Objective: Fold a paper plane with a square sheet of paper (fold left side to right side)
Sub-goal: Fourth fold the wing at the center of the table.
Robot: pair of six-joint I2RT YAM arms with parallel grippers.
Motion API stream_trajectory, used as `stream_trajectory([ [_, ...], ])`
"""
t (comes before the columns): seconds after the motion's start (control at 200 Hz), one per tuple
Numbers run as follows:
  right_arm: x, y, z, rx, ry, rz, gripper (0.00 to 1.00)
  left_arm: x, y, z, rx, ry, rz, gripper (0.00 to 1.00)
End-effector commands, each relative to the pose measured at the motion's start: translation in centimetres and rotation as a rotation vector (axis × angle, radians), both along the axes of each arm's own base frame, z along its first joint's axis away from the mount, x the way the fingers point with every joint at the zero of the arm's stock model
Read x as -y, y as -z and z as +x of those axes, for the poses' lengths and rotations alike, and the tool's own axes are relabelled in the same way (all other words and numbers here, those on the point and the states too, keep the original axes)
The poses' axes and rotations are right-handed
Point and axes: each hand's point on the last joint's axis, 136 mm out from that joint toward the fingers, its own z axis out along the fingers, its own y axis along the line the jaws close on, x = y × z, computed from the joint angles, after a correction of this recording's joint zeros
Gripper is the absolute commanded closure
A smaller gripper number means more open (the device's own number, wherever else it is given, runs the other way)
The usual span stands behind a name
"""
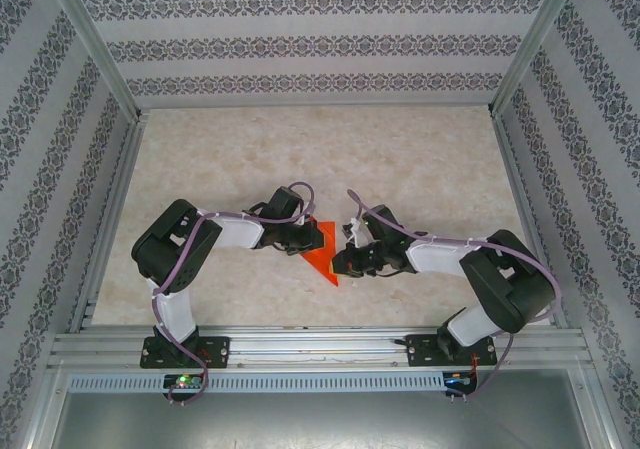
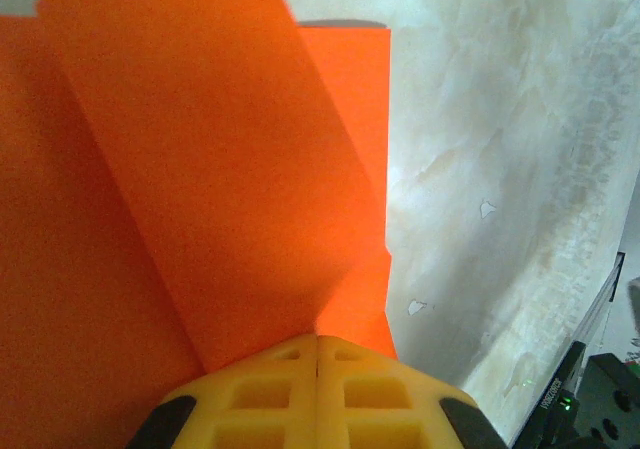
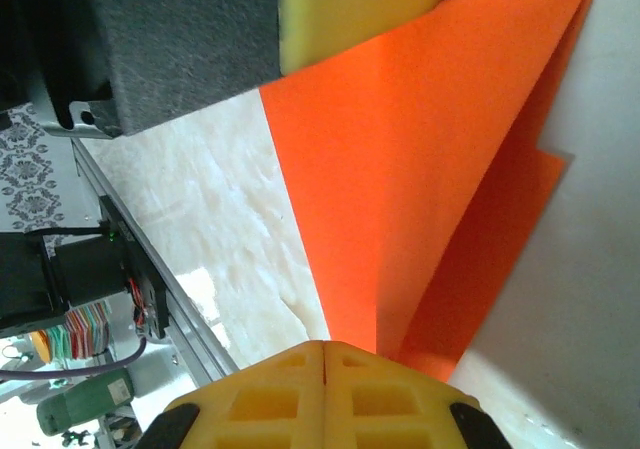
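The square sheet of paper (image 1: 324,254), bright orange-red and partly folded, lies on the table between my two grippers. My left gripper (image 1: 303,239) is at the sheet's left side. In the left wrist view its yellow jaws (image 2: 318,341) are pressed together where a raised flap of the paper (image 2: 200,169) runs into them. My right gripper (image 1: 343,260) is at the sheet's lower right. Its jaws (image 3: 325,347) are shut where the edge of a lifted layer of the paper (image 3: 400,169) meets their seam. A yellow pad of the left gripper's fingers (image 3: 360,9) touches the sheet's far end.
The pale marbled tabletop (image 1: 300,159) stretches free behind the arms. An aluminium rail (image 1: 320,344) runs along the near edge, close to the right gripper. Patterned walls (image 1: 60,169) close in the left, right and back sides.
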Motion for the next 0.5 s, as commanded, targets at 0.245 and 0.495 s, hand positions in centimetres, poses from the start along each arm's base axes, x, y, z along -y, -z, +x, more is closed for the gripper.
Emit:
stream_trajectory([
  [0.245, -0.5, 1.1, -1.2, -0.027, -0.025, 0.006, 1.00, -2.2, 3.4, -2.2, -0.089, -0.009, 0.108, 1.00],
  [0.495, -0.4, 1.4, -1.9, -0.030, -0.028, -0.006, 1.00, -2.3, 3.5, -2.2, -0.092, -0.011, 0.110, 1.00],
])
